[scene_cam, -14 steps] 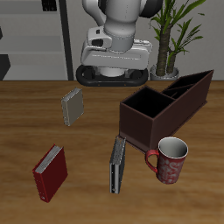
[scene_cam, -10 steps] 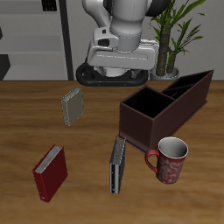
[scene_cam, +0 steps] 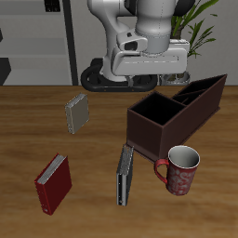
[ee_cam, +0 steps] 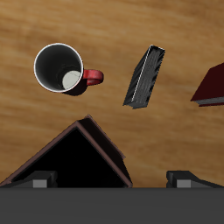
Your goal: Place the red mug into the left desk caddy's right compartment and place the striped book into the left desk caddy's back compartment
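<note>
My two-finger gripper hangs high above the wooden table, jaws spread wide with nothing between them and touching nothing; only the two dark fingertips show in my wrist view.

Directly beneath me is the near end of the long, dark maroon-brown divided desk caddy, its large square right compartment open and empty as far as I can see.

Past the caddy's corner, towards the table's front edge, stands the red ceramic mug with the pale speckled pattern. It is upright, close to the caddy without touching it, and its loop handle points towards the thin grey striped book. I judge the mug to be my first pick: I would have to travel forward from above the caddy and come down over its rim, closing across the wall on the side away from the handle.

The striped book lies just beside the mug, well clear of it, with its long axis running roughly front to back; one end sits near the caddy's corner. Neither task thing is in the caddy yet.

Farther off lie a dark red book and a smaller plain grey book, both well apart from my path.
</note>
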Motion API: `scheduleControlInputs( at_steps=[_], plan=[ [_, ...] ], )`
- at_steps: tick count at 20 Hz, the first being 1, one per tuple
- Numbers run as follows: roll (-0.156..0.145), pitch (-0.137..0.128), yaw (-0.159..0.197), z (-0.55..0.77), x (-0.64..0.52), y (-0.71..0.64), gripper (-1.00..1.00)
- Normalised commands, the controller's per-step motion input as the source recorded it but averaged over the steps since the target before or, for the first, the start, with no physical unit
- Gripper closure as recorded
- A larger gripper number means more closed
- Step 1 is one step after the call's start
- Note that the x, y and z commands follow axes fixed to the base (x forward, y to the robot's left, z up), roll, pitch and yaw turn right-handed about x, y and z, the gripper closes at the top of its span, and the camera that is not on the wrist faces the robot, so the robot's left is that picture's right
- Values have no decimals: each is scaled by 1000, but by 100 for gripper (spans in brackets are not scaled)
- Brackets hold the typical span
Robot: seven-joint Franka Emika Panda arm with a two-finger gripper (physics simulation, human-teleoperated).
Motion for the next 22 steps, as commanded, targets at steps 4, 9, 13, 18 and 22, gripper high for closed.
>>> scheduleControlInputs(
  at_steps=[4, 9, 13, 18, 22],
  plan=[
    [-8, -40, 31, -33, 418, 527, -100],
    [-5, -15, -11, -74, 378, 673, -100],
    [12, -31, 41, -72, 232, 505, -100],
    [-30, -30, -2, -113, 222, 354, -100],
    [-16, -45, 21, -171, 162, 376, -100]
  ],
)
